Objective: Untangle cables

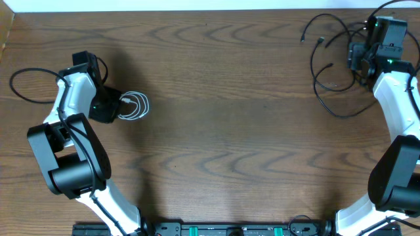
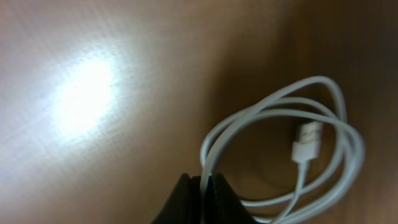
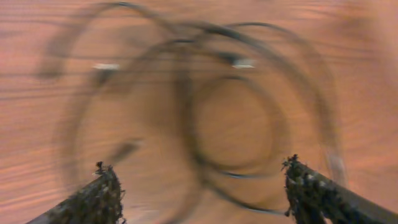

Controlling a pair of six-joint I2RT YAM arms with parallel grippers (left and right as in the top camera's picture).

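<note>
Left hand [image 2: 202,179] pinches the white cable [image 2: 306,142]; right hand [image 3: 198,167] hovers spread above black cables [image 3: 185,118].

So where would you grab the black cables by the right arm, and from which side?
The lower loop of the black cables, from straight above: it lies flat, so away from the crossings open jaws would likely straddle one strand.

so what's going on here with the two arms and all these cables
Two robot arms are working on cables on a wooden table. The left gripper is shut on a strand of the coiled white cable on the left side. The right gripper is open above a loose tangle of black cables in the far right corner, holding nothing. The white cable lies apart from the black ones.
</note>
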